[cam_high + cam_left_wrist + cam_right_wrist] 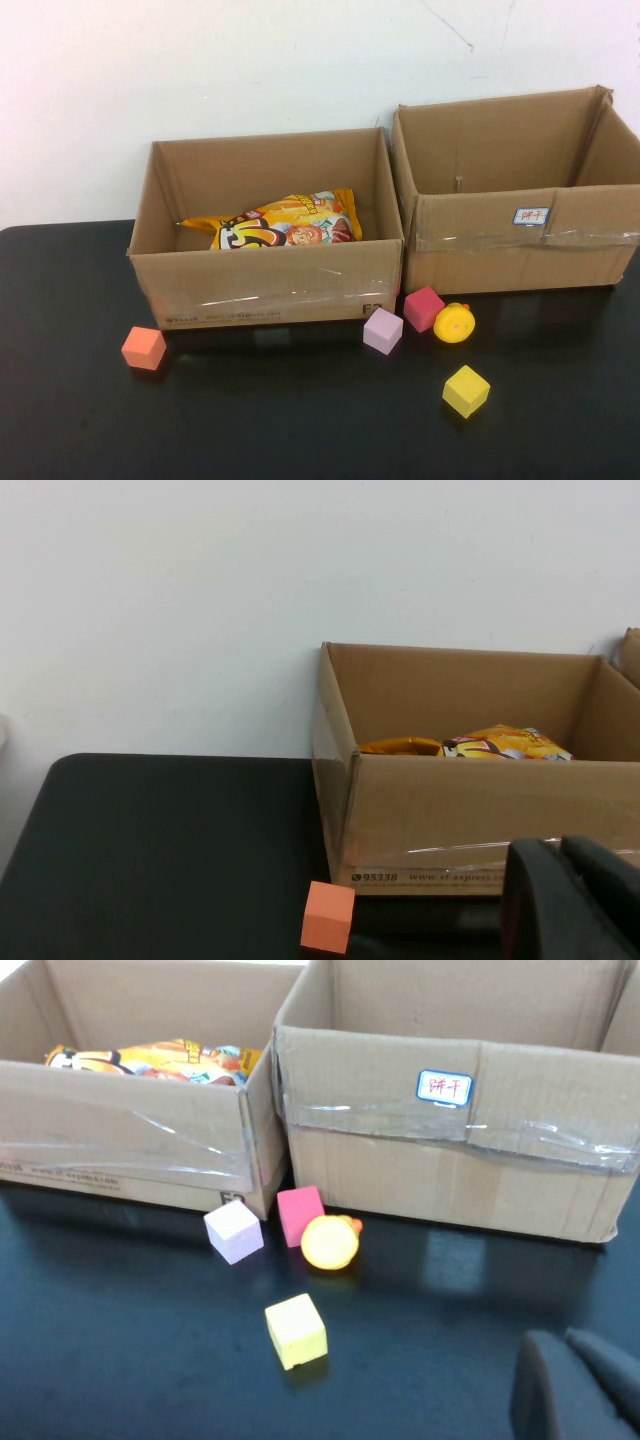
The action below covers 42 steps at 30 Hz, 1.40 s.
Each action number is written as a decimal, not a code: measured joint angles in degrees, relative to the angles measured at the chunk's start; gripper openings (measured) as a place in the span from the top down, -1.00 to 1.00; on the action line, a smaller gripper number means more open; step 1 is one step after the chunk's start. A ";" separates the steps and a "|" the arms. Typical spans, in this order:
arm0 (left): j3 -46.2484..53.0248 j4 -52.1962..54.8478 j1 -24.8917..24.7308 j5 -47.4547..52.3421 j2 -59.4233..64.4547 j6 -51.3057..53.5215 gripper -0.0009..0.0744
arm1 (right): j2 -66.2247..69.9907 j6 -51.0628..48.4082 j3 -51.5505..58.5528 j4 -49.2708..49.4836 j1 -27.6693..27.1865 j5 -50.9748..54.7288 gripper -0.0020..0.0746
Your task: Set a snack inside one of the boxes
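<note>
Cardboard boxes point(500, 190) (corrugated, taped); hands point(580, 1390) high.

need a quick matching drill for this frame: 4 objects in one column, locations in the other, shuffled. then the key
Objects:
1. snack bag
2. orange cube
3. white label
4. yellow cube

Locations:
A. on the front wall of the right box
B. on the table, off the left box's left front corner
C. inside the left box
D. on the table, nearest the robot, in front of the right box

Pairs: 1-C, 2-B, 3-A, 4-D
</note>
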 joint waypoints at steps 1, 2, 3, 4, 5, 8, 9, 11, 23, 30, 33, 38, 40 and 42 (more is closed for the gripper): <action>0.00 0.00 0.00 0.00 0.00 0.00 0.98 | 0.00 0.23 0.00 0.00 0.00 0.00 0.95; 0.00 0.00 0.00 0.00 0.00 0.00 0.98 | 0.00 0.36 0.00 0.00 0.00 0.00 0.95; 0.00 0.00 0.00 0.00 0.00 0.00 0.98 | 0.00 0.39 0.00 0.00 0.00 0.03 0.95; 0.00 -0.13 0.00 0.00 0.00 0.11 0.98 | 0.00 0.49 0.00 0.00 0.00 0.03 0.95; 0.00 -0.17 0.00 0.00 0.00 0.11 0.98 | 0.00 0.49 0.00 0.00 0.00 0.03 0.95; 0.00 -0.26 0.00 0.00 0.00 0.11 0.98 | 0.00 0.61 0.00 0.00 0.00 0.03 0.95; 0.00 -0.26 0.00 0.00 0.00 0.11 0.98 | 0.00 0.61 0.00 0.00 0.00 0.03 0.95; 0.00 -0.30 0.00 0.00 0.00 0.11 0.98 | 0.00 0.61 0.00 0.00 0.00 0.03 0.95; 1.61 1.14 0.13 -0.56 -0.72 0.22 0.98 | 0.00 0.61 0.00 0.00 0.00 0.12 0.95; 8.64 6.53 0.76 1.65 -1.91 5.79 0.98 | -0.09 0.63 0.00 0.26 0.00 0.51 0.95; 11.02 6.53 0.76 2.30 -1.91 4.65 0.98 | -0.09 0.63 0.00 0.26 0.00 0.88 0.95; 15.05 7.67 0.13 1.37 -1.91 2.24 0.98 | -0.09 0.63 0.00 0.26 0.00 1.22 0.95; 15.52 7.67 0.13 -1.13 -2.02 0.17 0.98 | -0.09 0.63 0.00 0.36 0.00 1.40 0.95; 15.65 7.67 0.13 -1.71 -2.02 -0.84 0.98 | -0.09 0.63 0.00 0.36 0.00 1.40 0.95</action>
